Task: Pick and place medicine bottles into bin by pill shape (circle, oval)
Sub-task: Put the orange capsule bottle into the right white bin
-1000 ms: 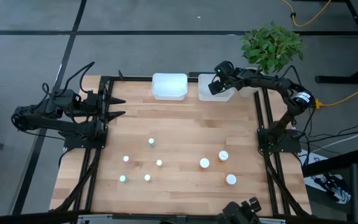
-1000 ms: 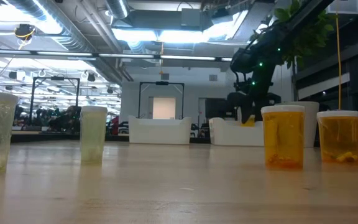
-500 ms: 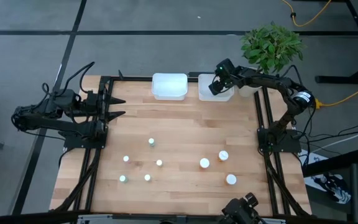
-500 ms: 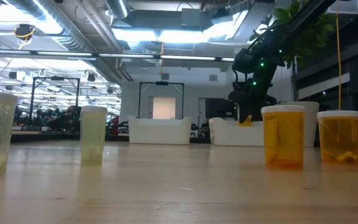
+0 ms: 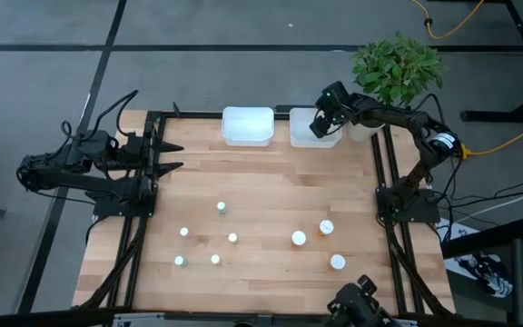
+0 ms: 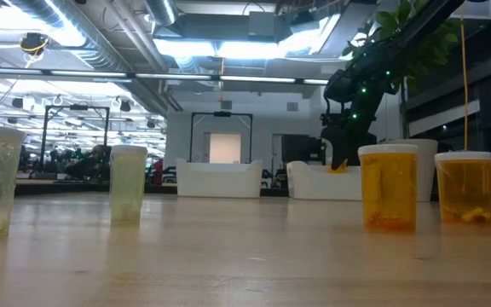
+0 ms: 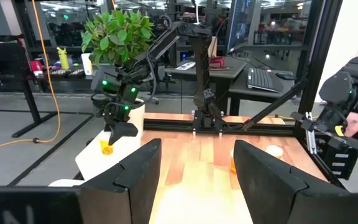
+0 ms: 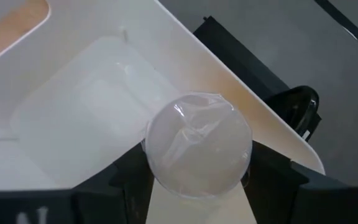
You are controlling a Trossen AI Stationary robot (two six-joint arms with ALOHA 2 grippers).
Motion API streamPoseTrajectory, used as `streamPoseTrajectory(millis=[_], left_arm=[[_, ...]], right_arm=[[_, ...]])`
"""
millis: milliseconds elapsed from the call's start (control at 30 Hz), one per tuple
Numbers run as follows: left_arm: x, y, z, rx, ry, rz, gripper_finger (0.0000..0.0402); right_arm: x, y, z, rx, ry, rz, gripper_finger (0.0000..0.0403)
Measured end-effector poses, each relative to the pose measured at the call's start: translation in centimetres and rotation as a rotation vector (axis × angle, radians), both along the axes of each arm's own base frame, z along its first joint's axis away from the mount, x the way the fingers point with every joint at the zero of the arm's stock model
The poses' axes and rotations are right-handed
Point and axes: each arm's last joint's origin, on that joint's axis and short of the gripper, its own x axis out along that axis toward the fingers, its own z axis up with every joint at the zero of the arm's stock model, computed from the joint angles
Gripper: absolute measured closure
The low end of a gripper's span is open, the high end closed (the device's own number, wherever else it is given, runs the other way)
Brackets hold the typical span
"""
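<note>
My right gripper (image 5: 321,122) is at the table's far right, above the right white bin (image 5: 303,136), shut on an orange medicine bottle with a white cap (image 8: 199,144). The bottle's orange body (image 7: 107,147) shows below the fingers in the left wrist view. Three more orange bottles (image 5: 299,238) (image 5: 327,227) (image 5: 337,262) stand upright on the table's near right. Several tiny vials (image 5: 221,207) (image 5: 215,259) stand near the middle. My left gripper (image 5: 178,155) waits open at the table's left edge. My right gripper pinches the bottle between its two fingers at the sides by its cap end (image 8: 151,155). The fingers point down from above. The bottle hangs upright below them, cap up, lifted clear above the inside of the right bin (image 8: 79,106).
A second white bin (image 5: 247,125) stands left of the right one at the far edge. A potted plant (image 5: 396,65) stands beyond the far right corner. Black frame rails (image 5: 384,182) run along the table's left and right sides. Bare wood (image 5: 261,182) lies between bins and bottles.
My right gripper has gone a little toward the table's right edge above the right bin, still shut on the orange bottle, which stays upright and lifted clear.
</note>
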Motion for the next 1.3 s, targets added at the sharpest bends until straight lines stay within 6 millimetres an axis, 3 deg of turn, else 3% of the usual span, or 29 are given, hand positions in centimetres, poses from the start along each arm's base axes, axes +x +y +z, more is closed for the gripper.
streamPoseTrajectory(millis=[300,967,1300], left_arm=[[0.0,0.0,0.0,-0.001,0.000,0.000,0.0207],[0.0,0.0,0.0,-0.001,0.001,0.000,0.0207],[0.0,0.0,0.0,-0.001,0.001,0.000,0.0207]], right_arm=[[0.0,0.0,0.0,0.003,-0.001,0.005,0.0165],[0.2,-0.1,0.2,-0.025,-0.007,0.024,0.0161],[0.5,-0.5,-1.3,0.004,0.032,0.044,0.0161]])
